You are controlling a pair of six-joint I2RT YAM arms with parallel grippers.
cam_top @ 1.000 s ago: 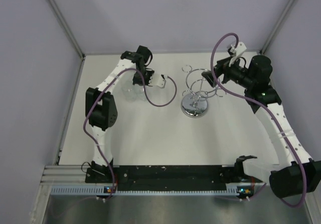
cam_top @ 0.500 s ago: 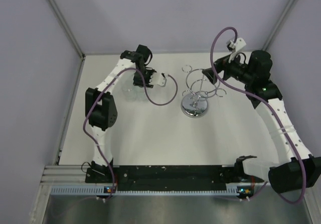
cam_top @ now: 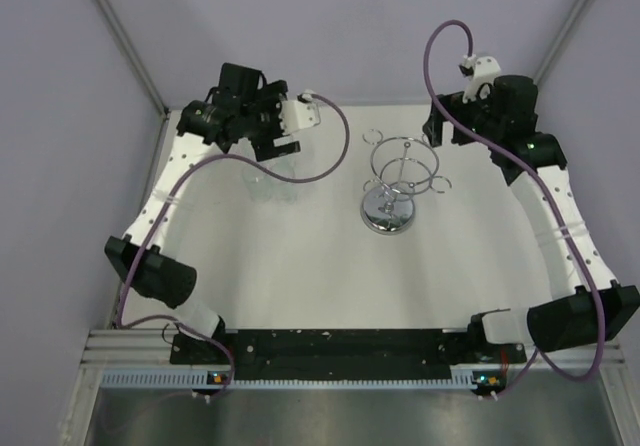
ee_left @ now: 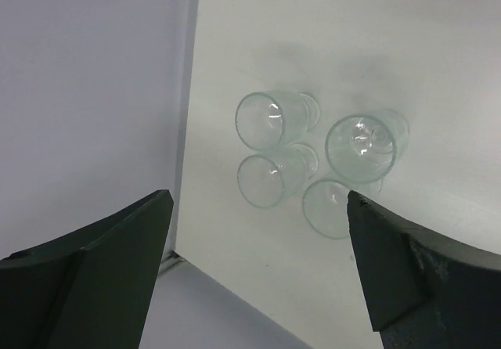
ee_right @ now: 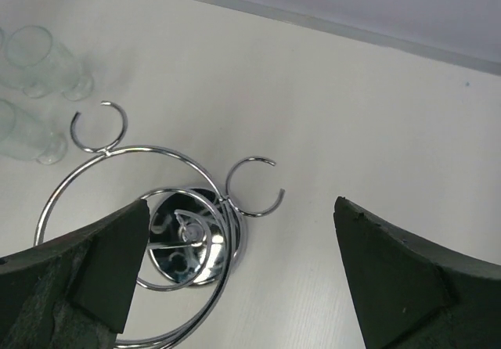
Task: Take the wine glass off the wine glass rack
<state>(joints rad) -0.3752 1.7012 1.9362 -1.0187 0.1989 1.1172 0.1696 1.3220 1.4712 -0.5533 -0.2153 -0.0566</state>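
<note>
Above the grouped glasses (ee_left: 362, 147), the left gripper (ee_left: 258, 199) hangs, jaws apart.

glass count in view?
4, clustered on the table beside the left wall: upper-left glass, upper-right glass, lower-left glass, lower-right glass in the left wrist view. Rack shows none.

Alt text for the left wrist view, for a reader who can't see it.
Four clear glasses stand clustered on the white table beside the wall, seen from above. The left gripper is open and empty, its dark fingers framing the bottom corners.
</note>
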